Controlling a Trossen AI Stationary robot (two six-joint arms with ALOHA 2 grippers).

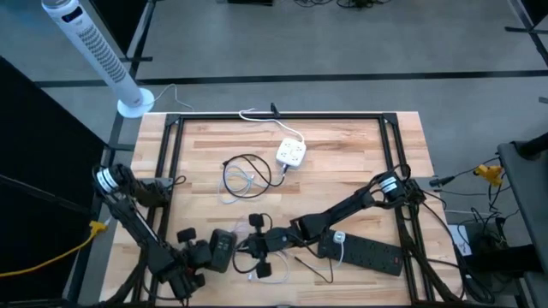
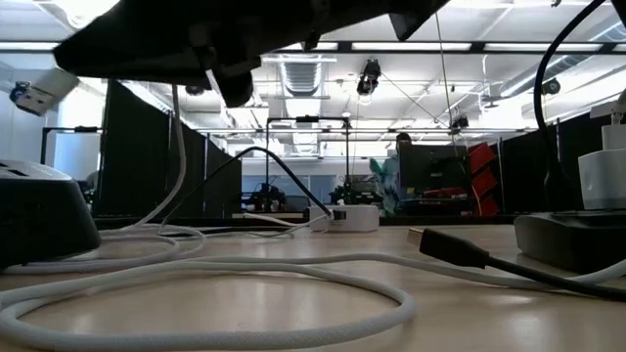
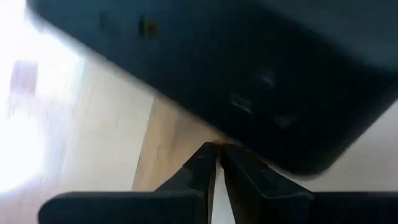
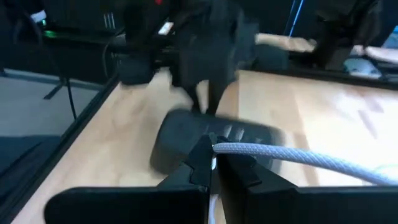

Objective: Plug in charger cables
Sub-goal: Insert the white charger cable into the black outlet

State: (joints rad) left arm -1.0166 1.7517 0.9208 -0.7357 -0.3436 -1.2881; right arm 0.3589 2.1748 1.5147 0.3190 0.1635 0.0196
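Note:
A black box-shaped block (image 1: pixel 224 248) lies near the table's front edge, left of the middle. My left gripper (image 1: pixel 208 254) stands over it, pointing steeply down with its fingers shut (image 3: pixel 217 148) at the block's edge (image 3: pixel 249 93). My right gripper (image 1: pixel 261 242) reaches in from the right, just right of the block, shut on a white braided charger cable (image 4: pixel 292 155). More thin black and white cables (image 1: pixel 247 175) lie coiled farther back, beside the white socket cube (image 1: pixel 291 154). A black plug (image 2: pixel 445 244) lies on the table. My left gripper holds its shut fingertips (image 3: pixel 205 162) against the near edge of the black block, coming from above; I cannot tell whether they touch it. My right gripper pinches the white braided cable (image 4: pixel 231 148) between its two fingers, which lie across it. The fingers come from the table's right, slanting slightly down. The cable leaves the hold sideways, and its slack loops (image 2: pixel 245 284) lie on the table.
A long black power strip (image 1: pixel 368 252) with a white plug (image 1: pixel 340 237) in it lies at the front right. Small black parts (image 1: pixel 257 221) sit on the grippers. A black metal frame (image 1: pixel 282 115) borders the table. A white tower fan (image 1: pixel 94 51) stands beyond the far left corner.

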